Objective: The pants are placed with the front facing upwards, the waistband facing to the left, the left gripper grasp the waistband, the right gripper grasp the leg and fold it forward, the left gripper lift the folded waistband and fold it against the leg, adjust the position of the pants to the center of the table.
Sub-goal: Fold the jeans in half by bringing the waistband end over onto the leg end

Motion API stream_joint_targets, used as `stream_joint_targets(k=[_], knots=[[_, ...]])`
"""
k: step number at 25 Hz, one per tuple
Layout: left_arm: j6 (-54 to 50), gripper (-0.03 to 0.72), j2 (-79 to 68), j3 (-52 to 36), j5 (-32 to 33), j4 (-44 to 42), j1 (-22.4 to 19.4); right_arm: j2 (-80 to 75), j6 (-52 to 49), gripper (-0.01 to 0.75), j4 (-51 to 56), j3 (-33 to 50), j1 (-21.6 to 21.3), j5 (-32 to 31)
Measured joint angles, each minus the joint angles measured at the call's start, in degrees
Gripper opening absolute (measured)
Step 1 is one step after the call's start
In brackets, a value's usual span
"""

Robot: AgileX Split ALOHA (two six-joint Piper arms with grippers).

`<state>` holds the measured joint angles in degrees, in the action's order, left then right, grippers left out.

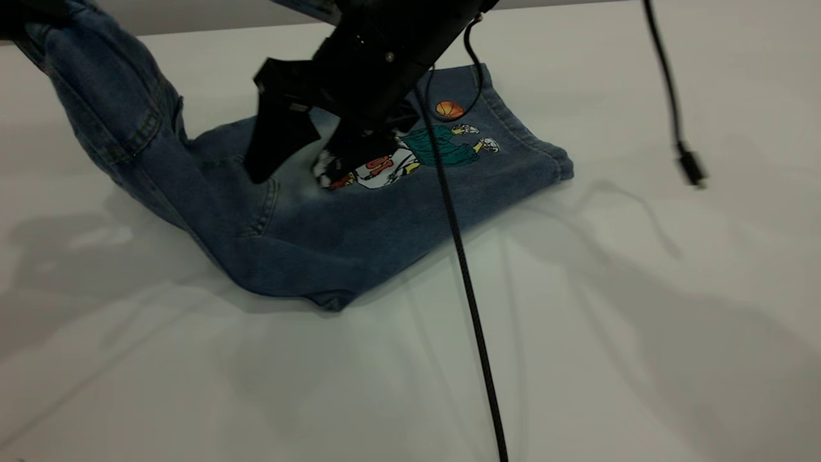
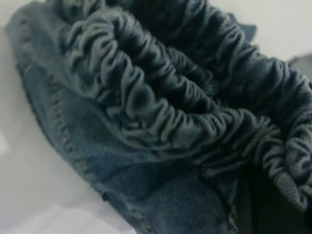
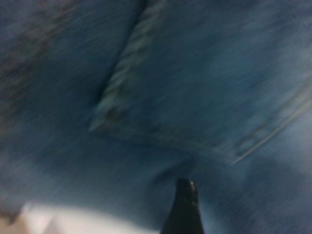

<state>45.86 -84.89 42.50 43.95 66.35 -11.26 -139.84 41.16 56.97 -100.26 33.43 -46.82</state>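
Observation:
The blue denim pants [image 1: 333,237] lie folded on the table [image 1: 609,333], with the cartoon basketball-player print [image 1: 436,144] on the leg [image 1: 507,160] facing up. At the far left the pants rise off the table. The left gripper [image 1: 25,14] holds them up there, shut on the waistband [image 2: 161,112], whose gathered elastic fills the left wrist view. My right gripper [image 1: 311,163] hovers low over the middle of the pants beside the print, its fingers spread and holding nothing. One black fingertip [image 3: 185,197] shows close over the denim and a pocket corner [image 3: 109,114].
A black cable [image 1: 465,276] runs from the right arm across the pants and down over the table's front. A second cable with a plug [image 1: 689,165] hangs at the right. Bare table lies in front of and to the right of the pants.

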Motion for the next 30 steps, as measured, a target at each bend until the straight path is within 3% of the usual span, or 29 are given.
stream_joint_targets(k=[4, 10, 19, 23, 30], knots=[[1.99, 0.113, 0.0, 0.0, 0.77, 3.65, 0.0, -0.14, -5.24, 0.526, -6.96, 0.0, 0.38, 4.9], [7.52, 0.113, 0.0, 0.0, 1.99, 11.51, 0.83, -0.14, -6.44, 0.526, -9.29, 0.0, 2.9, 5.33], [10.54, 0.113, 0.0, 1.5, -1.79, 13.18, 7.52, -0.14, -6.44, 0.526, -7.75, -0.04, 7.17, 5.47], [10.79, 0.113, 0.0, 2.92, -3.19, 13.24, 10.93, -0.14, -6.29, 0.518, -7.84, -0.11, 6.79, 5.42], [10.81, 0.113, 0.0, 2.92, -2.43, 11.34, 11.22, 1.12, -6.58, 0.515, -9.95, -0.11, 2.55, 4.35]])
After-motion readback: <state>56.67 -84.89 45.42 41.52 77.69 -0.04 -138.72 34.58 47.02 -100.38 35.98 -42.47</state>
